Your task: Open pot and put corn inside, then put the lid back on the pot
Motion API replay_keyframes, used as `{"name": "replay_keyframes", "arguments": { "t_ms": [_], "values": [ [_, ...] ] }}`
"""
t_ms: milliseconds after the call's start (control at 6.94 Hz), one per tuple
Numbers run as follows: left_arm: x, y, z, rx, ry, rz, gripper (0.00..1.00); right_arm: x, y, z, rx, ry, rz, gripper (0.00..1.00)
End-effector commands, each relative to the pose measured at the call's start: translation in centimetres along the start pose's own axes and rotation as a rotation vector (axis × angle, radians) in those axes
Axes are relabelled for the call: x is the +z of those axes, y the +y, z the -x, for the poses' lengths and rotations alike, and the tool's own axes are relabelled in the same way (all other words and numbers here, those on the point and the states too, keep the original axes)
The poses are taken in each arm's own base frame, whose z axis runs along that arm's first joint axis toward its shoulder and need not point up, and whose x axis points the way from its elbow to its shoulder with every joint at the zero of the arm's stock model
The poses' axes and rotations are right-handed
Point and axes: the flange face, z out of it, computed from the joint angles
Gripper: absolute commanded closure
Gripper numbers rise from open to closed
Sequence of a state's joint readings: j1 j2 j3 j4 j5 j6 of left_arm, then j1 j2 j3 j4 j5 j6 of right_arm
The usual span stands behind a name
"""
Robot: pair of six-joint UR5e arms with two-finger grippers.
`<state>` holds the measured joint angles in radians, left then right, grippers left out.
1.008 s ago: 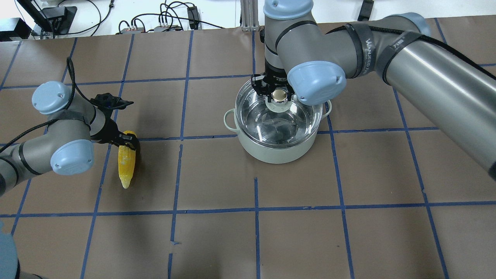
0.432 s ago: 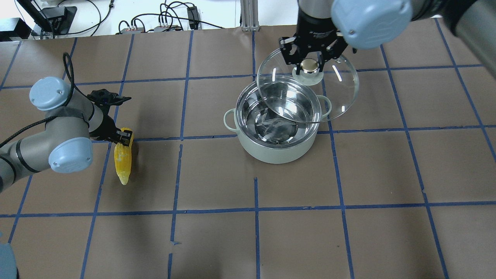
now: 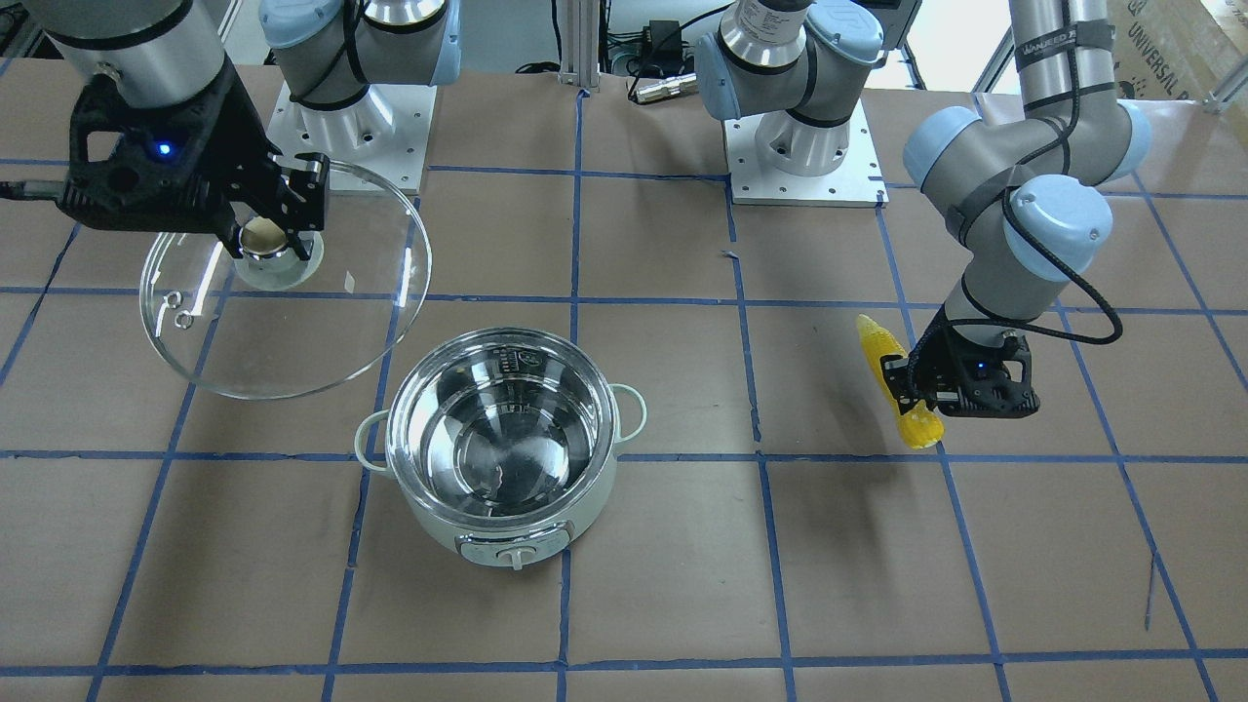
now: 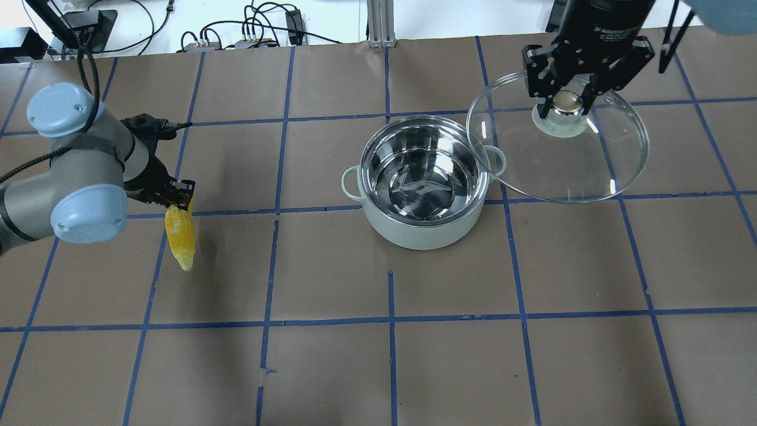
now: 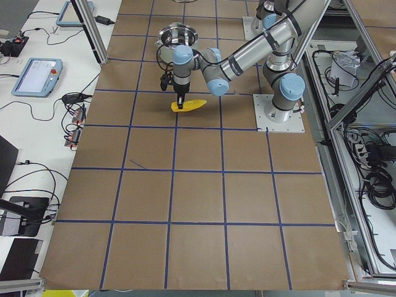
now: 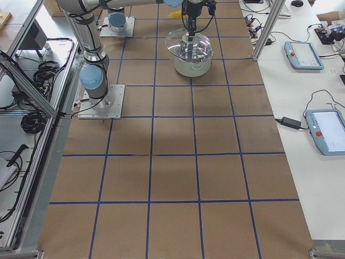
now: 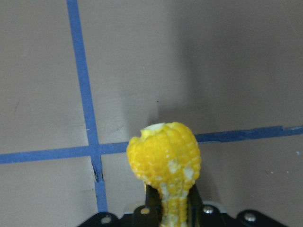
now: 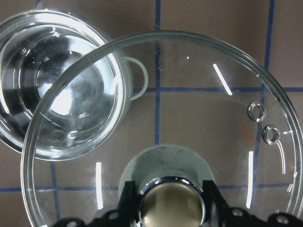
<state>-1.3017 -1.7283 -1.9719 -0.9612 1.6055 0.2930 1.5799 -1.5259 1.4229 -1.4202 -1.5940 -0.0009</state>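
The pale-green pot (image 4: 421,222) stands open mid-table, its steel inside empty; it also shows in the front-facing view (image 3: 507,531). My right gripper (image 4: 566,97) is shut on the knob of the clear glass lid (image 4: 568,171) and holds it in the air to the right of the pot; the lid also shows in the front-facing view (image 3: 292,341) and in the right wrist view (image 8: 199,94). My left gripper (image 4: 177,198) is shut on the thick end of the yellow corn (image 4: 179,236), lifted off the table at far left; the corn also shows in the front-facing view (image 3: 892,375) and in the left wrist view (image 7: 165,161).
The brown table (image 4: 390,355) has a blue tape grid. Cables and boxes (image 4: 254,32) lie beyond its far edge. The robot bases (image 3: 804,156) are bolted at the robot's side of the table. Tablets (image 6: 302,54) lie beside the table.
My right gripper has lifted the lid off the pot and carried it right, clear of the rim. My left gripper has raised the corn off the table and shifted it slightly left.
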Motion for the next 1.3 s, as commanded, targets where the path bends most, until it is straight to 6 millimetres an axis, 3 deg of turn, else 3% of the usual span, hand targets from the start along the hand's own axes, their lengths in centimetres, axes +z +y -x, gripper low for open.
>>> {"name": "replay_keyframes", "arguments": {
  "t_ms": [0,144,432,864,1153],
  "values": [
    [-7.9,-1.7,-7.7,-0.084,0.001,0.016,0.83,1.1,4.2,-0.3,-0.001,-0.001,0.012,0.59],
    [-10.7,-2.6,-11.4,-0.107,0.006,0.015,0.83,1.3,4.3,-0.3,0.001,0.001,0.012,0.58],
    [-17.4,-2.2,-18.5,-0.157,0.016,0.05,0.83,1.1,6.5,-0.3,0.001,0.001,-0.004,0.58],
    [-18.4,-3.1,-30.5,-0.14,0.042,0.025,0.83,0.4,6.3,-0.6,0.011,0.012,-0.041,0.58],
    [-16.2,-6.4,-36.8,0.077,0.042,0.009,0.83,1.1,5.0,-0.8,0.011,0.009,-0.078,0.58]
  ]
}}
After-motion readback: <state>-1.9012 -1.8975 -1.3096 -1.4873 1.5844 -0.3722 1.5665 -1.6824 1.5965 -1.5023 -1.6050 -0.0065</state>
